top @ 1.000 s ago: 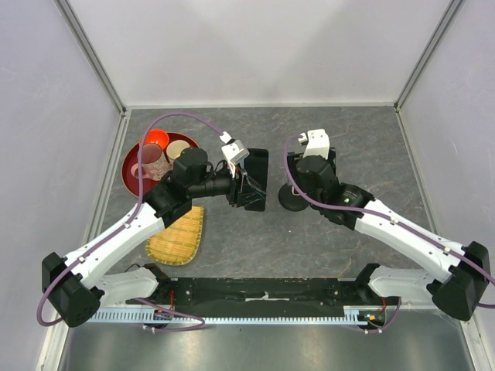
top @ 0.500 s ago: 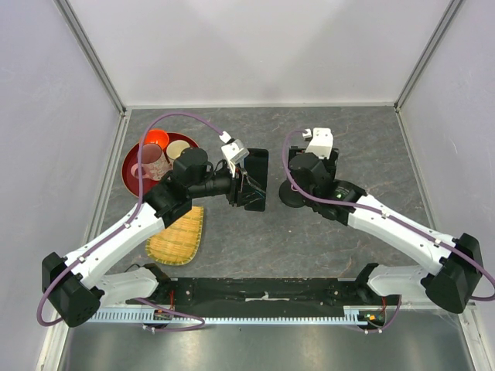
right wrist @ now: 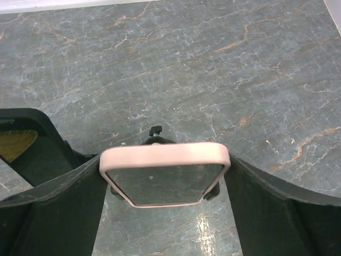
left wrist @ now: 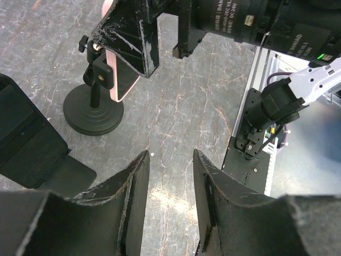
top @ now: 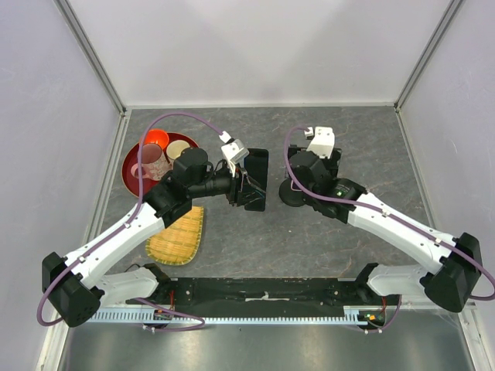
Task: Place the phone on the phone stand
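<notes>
The phone (right wrist: 165, 159), in a pink case, stands on edge between the fingers of my right gripper (right wrist: 165, 166), which are opening at its two sides. It sits at the clamp of the black phone stand (left wrist: 93, 111), whose knob (right wrist: 155, 130) shows just behind it. In the left wrist view the phone (left wrist: 121, 81) leans at the top of the stand's post. From above, my right gripper (top: 298, 184) covers the phone, and the stand's round base (top: 292, 199) shows below it. My left gripper (left wrist: 170, 156) hovers partly open and empty over the table, just left of the stand (top: 257, 199).
A red tray (top: 133, 179) with a pink mug and small bowls sits at the far left. A woven bamboo mat (top: 178, 236) lies in front of it. A flat black object (left wrist: 26, 144) rests beside my left gripper. Enclosure walls ring the table.
My right wrist has shifted slightly away from the near edge, over the stand, and its jaws have widened a little. The left arm has not moved.
</notes>
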{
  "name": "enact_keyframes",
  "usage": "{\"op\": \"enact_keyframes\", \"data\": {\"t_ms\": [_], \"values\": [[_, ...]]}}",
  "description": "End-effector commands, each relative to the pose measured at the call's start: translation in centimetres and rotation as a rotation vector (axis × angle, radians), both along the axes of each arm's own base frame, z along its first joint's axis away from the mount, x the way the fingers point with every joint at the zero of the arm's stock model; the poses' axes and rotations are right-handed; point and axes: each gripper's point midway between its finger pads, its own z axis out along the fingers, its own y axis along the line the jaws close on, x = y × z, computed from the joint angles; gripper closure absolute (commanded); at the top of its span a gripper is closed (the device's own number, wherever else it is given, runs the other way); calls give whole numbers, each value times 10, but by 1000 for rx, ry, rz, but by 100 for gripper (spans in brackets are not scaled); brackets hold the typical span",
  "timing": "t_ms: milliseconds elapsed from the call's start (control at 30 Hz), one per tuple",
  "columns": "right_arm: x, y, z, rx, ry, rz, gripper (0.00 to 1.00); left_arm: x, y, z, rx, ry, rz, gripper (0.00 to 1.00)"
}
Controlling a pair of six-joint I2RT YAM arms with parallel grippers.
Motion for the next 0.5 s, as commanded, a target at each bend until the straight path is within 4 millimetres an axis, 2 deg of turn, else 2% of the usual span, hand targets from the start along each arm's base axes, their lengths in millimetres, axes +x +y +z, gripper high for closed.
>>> {"op": "enact_keyframes", "data": {"t_ms": [0, 200, 267, 400, 467], "values": [[-4, 9, 43, 84, -58, 73, 4, 5, 2, 6, -6, -51, 26, 55], [-22, 0, 75, 117, -85, 136, 2, 7, 3, 5, -3, -57, 34, 55], [-30, -7, 84, 138, -91, 140, 2, 7, 3, 6, -5, -65, 32, 55], [-53, -22, 89, 138, -60, 182, 2, 7, 9, 11, -10, -110, 49, 55], [-67, -34, 101, 148, -97, 214, 2, 3, 15, 20, -30, -152, 59, 55]]}}
